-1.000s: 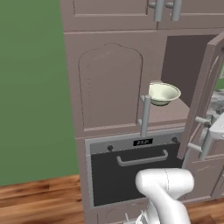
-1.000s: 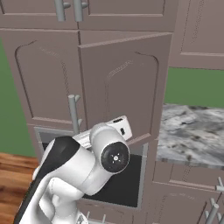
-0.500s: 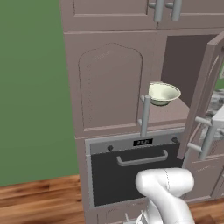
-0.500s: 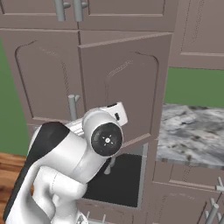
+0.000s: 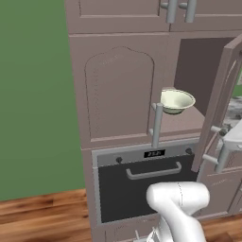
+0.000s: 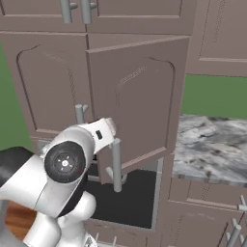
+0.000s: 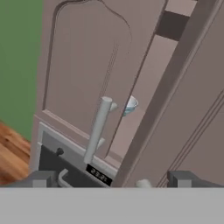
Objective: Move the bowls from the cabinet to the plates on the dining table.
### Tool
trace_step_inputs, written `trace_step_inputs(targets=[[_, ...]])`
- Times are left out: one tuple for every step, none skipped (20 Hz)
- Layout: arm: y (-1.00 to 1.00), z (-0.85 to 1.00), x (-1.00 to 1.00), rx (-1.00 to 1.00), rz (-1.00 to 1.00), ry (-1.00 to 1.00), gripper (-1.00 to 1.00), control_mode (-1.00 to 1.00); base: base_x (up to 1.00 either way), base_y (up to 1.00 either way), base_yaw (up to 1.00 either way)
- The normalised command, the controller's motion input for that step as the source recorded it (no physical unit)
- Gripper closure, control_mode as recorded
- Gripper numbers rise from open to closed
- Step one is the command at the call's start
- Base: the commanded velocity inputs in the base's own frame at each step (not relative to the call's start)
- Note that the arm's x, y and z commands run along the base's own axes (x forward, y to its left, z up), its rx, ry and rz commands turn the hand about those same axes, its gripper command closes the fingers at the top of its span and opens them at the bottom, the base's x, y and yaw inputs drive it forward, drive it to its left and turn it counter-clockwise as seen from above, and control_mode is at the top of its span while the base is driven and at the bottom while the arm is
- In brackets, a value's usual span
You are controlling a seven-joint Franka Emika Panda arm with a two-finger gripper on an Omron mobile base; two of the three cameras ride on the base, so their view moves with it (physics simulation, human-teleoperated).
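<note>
The wide-open, empty two-finger gripper (image 7: 111,179) is faced toward the mauve wooden cabinet (image 5: 118,90); the pale cream-green bowl (image 5: 176,100) set back from the shelf's front edge must be reached next

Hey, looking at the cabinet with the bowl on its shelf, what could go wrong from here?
1. The cabinet's right door stands only partly open, so the arm might bump it while reaching the cream-green bowl.
2. That bowl sits well back from the shelf's front edge; a nudge may tip it over.
3. The open gripper faces the left door's bar handle, which it could catch.
</note>
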Motion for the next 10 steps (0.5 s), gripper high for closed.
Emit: trace_step_inputs(targets=[[0.42,-0.02,-0.02,-0.03,-0.19,0.00,-1.00,-1.00,0.00,0.00,0.00],[0.41,-0.06,0.00,0.00,-0.20,0.01,-1.00,-1.00,0.00,0.00,0.00],[0.41,-0.10,0.00,0.00,-0.21,0.02,-1.00,-1.00,0.00,0.00,0.00],[0.39,-0.09,0.00,0.00,-0.22,0.04,-1.00,-1.00,0.00,0.00,0.00],[0.39,-0.09,0.00,0.00,-0.23,0.06,-1.00,-1.00,0.00,0.00,0.00],[0.39,-0.07,0.00,0.00,-0.23,0.07,-1.00,-1.00,0.00,0.00,0.00],[0.39,-0.08,0.00,0.00,-0.23,0.09,-1.00,-1.00,0.00,0.00,0.00],[0.40,-0.08,0.00,0.00,-0.23,0.10,-1.00,-1.00,0.00,0.00,0.00],[0.39,-0.12,0.00,0.00,-0.24,0.12,-1.00,-1.00,0.00,0.00,0.00],[0.41,-0.18,0.00,0.00,-0.24,0.14,-1.00,-1.00,0.00,0.00,0.00]])
